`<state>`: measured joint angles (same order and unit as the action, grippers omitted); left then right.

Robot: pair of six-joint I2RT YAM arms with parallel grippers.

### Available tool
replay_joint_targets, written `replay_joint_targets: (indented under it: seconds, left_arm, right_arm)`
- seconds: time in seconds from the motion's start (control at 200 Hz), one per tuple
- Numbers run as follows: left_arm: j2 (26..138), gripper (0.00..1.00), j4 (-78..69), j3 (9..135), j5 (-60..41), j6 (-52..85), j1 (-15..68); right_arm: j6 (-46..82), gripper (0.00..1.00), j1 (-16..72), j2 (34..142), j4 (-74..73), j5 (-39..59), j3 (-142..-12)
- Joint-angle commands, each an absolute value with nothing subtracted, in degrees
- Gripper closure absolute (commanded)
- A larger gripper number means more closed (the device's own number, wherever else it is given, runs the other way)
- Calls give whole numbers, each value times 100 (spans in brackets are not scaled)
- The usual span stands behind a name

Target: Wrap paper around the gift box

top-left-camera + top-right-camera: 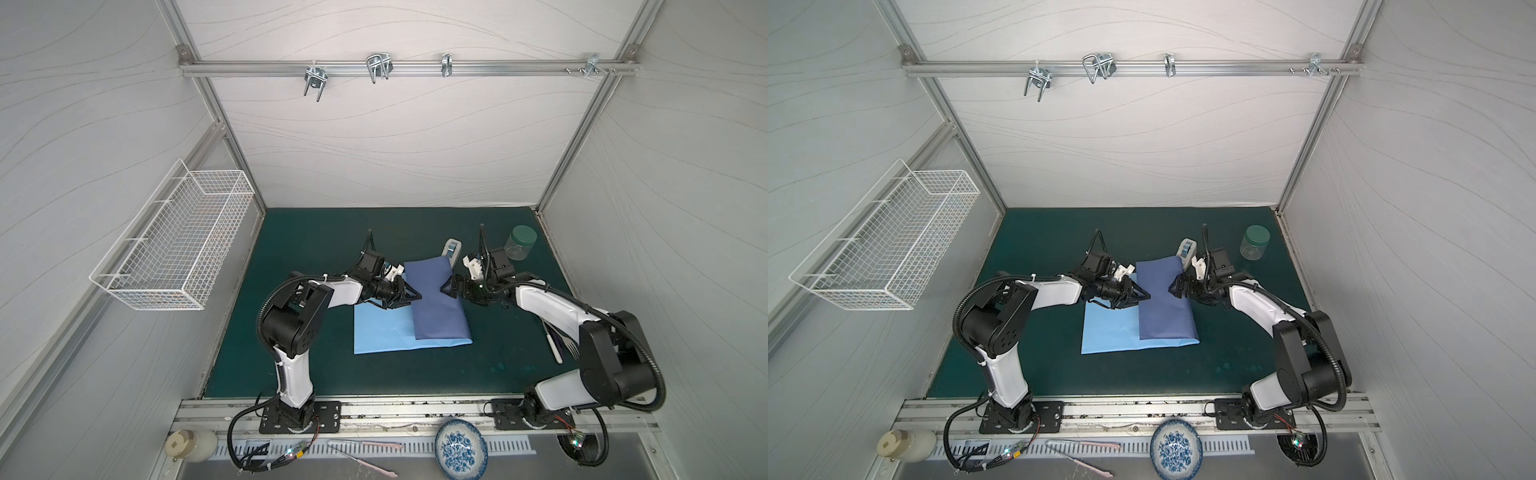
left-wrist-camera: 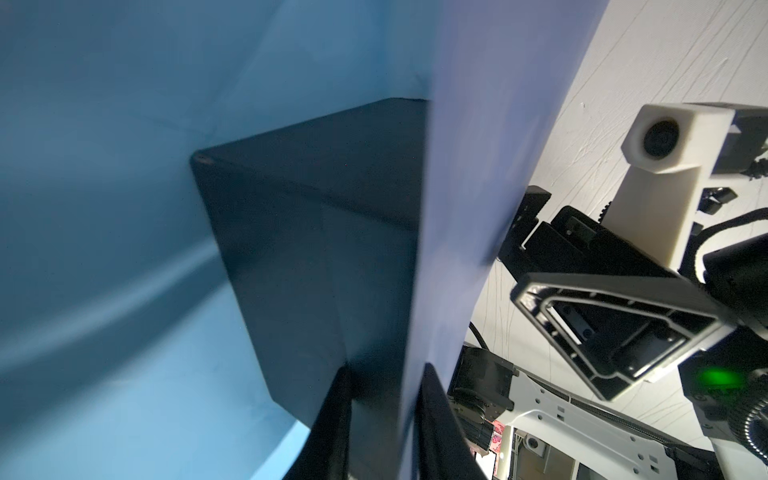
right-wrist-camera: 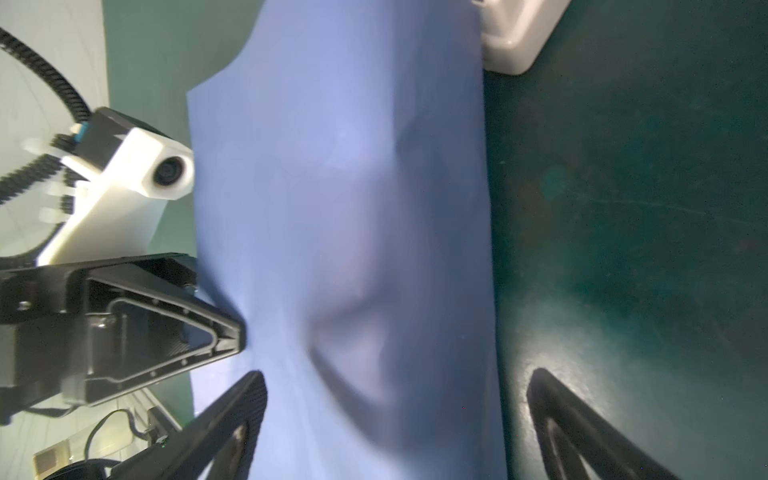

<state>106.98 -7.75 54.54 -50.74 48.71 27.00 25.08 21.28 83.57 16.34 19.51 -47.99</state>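
Looking at both top views, I see the paper (image 1: pixel 382 332) (image 1: pixel 1108 332) lying near the middle of the green bench (image 1: pixel 322 380), with the light blue face up. One part of it, the flap (image 1: pixel 436 307), is folded over and shows its indigo face. The gift box (image 2: pixel 311 249) is under this flap. Only the left wrist view shows it, as a dark navy block standing on the light blue sheet. The left gripper (image 1: pixel 411 297) is at the free edge of the flap, and its fingers (image 2: pixel 440 424) are drawn close together with that edge pinched between them. The right gripper (image 1: pixel 446 286) is at the opposite side of the covered box. Its fingers (image 3: pixel 232 415) are spread wide, one over the indigo paper and one over the bare bench, and I cannot tell if they touch anything. A white tape dispenser (image 1: pixel 451 249) stands just behind the flap. A clear jar (image 1: pixel 519 243) with a green lid stands further right.
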Motion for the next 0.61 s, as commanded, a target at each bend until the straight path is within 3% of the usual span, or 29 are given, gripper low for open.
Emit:
replay_joint_targets:
  seconds: [0.0, 0.415, 0.6]
  left_arm:
    - [10903, 83, -185, 5485, -4533, 4685, 2706]
    - [10899, 90, -244, 5389, -4757, 4597, 2574]
    - [10858, 93, -306, 5243, -4769, 4575, 2474]
  right_arm:
    - [2347, 1, 2115, 8468, 1807, 2029, -4771]
    - [2677, 1, 2179, 9121, 1179, 3210, -4756]
    - [2819, 1, 2371, 9228, 979, 3310, -4712]
